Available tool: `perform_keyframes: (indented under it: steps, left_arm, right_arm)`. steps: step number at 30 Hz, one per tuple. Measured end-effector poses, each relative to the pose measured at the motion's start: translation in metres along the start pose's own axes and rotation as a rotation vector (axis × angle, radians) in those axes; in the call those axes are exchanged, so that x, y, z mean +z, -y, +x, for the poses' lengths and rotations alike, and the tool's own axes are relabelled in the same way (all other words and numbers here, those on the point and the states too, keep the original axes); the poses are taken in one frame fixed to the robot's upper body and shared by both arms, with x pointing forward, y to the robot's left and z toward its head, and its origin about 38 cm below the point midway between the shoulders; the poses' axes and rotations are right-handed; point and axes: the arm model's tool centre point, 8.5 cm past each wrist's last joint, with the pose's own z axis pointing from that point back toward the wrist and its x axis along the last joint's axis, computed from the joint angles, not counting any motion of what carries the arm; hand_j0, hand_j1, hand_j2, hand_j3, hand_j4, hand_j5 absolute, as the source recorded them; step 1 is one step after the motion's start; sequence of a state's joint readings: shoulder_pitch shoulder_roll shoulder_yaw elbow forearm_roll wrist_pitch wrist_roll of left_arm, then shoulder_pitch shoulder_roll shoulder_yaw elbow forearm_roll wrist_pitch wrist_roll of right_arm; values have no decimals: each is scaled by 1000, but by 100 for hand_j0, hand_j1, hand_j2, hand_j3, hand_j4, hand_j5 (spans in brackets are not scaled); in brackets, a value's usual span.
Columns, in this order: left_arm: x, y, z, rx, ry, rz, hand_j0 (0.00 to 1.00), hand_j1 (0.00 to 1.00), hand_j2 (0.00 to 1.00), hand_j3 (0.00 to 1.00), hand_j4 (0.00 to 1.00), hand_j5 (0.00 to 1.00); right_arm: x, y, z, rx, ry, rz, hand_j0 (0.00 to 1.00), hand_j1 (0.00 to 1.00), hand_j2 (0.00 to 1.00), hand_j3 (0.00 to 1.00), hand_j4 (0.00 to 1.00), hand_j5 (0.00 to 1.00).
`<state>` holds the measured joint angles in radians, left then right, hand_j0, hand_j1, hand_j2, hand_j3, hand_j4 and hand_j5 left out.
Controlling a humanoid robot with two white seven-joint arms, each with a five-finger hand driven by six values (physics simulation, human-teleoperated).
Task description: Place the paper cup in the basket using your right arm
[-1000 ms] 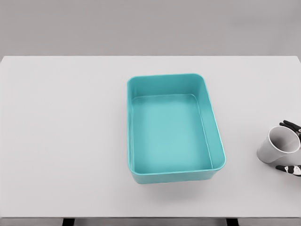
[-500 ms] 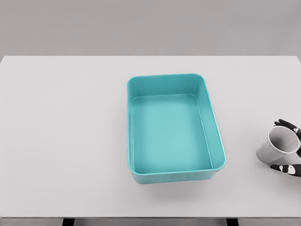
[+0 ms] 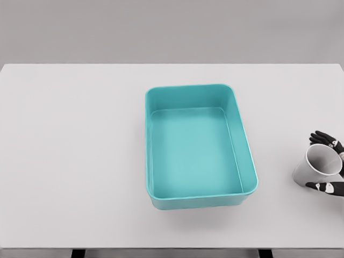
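basket (image 3: 200, 146): solid teal, lighter on the floor, no pattern. paper cup (image 3: 317, 167): plain grey-white, inside slightly darker. right hand (image 3: 329, 164): black fingers with white patches. table (image 3: 75, 156): flat white. background grey.

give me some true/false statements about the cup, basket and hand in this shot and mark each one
1. The paper cup lies inside the basket. False: it is right of the basket, apart from it.
2. The right hand has fingers around the cup. True.
3. The cup is tilted, its opening visible. True.
4. The basket is red. False: it is teal.
5. The basket holds nothing. True.
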<state>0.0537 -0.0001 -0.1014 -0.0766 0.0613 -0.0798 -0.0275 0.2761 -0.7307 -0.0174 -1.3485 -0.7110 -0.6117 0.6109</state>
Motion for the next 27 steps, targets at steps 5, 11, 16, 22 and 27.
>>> perform_keyframes:
  steps: [5, 11, 16, 22, 27]
  left_arm:
    - [0, 0, 0, 0, 0, 0, 100, 100, 100, 100, 100, 100]
    - [0, 0, 0, 0, 0, 0, 100, 100, 100, 100, 100, 100]
    - [0, 0, 0, 0, 0, 0, 100, 100, 100, 100, 100, 100]
    - [0, 0, 0, 0, 0, 0, 100, 100, 100, 100, 100, 100]
    - [0, 0, 0, 0, 0, 0, 100, 100, 100, 100, 100, 100]
  right_arm:
    - [-9, 0, 2, 0, 11, 10, 100, 100, 100, 100, 100, 100]
    - [-9, -1, -1, -36, 11, -2, 100, 100, 100, 100, 100, 100]
    - [-9, -1, -1, -43, 11, -3, 80, 80, 80, 80, 80, 80]
    - [-10, -1, -1, -38, 7, 1, 59, 59, 59, 59, 59, 59]
    - [-10, -1, 1, -21, 5, 15, 54, 54, 54, 54, 54, 54]
